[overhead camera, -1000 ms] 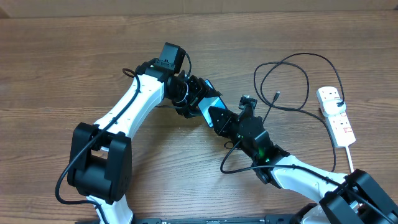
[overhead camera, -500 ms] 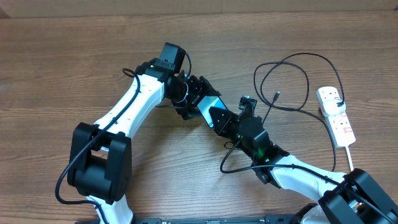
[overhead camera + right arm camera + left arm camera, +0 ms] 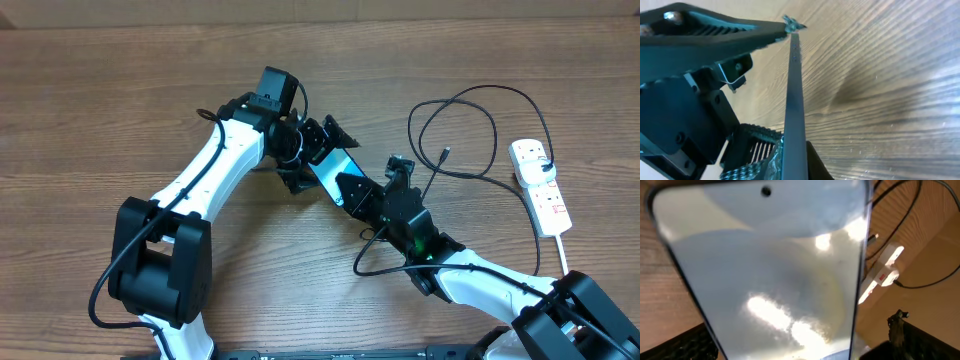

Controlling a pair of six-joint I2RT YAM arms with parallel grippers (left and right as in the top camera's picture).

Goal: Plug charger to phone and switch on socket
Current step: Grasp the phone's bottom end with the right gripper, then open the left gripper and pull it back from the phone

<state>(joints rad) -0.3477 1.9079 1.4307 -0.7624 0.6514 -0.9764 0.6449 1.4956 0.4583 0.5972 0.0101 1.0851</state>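
Note:
The phone (image 3: 333, 166) is held off the table on edge between the two arms, its light teal screen (image 3: 770, 270) filling the left wrist view. My right gripper (image 3: 352, 192) is shut on its lower end; in the right wrist view the pads clamp the thin edge-on phone (image 3: 794, 110) at the gripper (image 3: 796, 162). My left gripper (image 3: 314, 155) stands open, its fingers (image 3: 680, 347) spread apart on either side of the phone. The charger (image 3: 495, 130) lies looped at the right, its plug tip (image 3: 444, 153) free. The socket (image 3: 540, 186) lies at the far right.
The socket (image 3: 880, 272) and part of the charger loop (image 3: 900, 200) show behind the phone in the left wrist view. The white socket cord (image 3: 562, 255) runs toward the front edge. The right arm's black cable (image 3: 375, 255) curls on the table.
The left gripper's jaws have spread wide, letting go of the phone. The right gripper has closed fully onto the phone's lower end. The phone has hardly moved.

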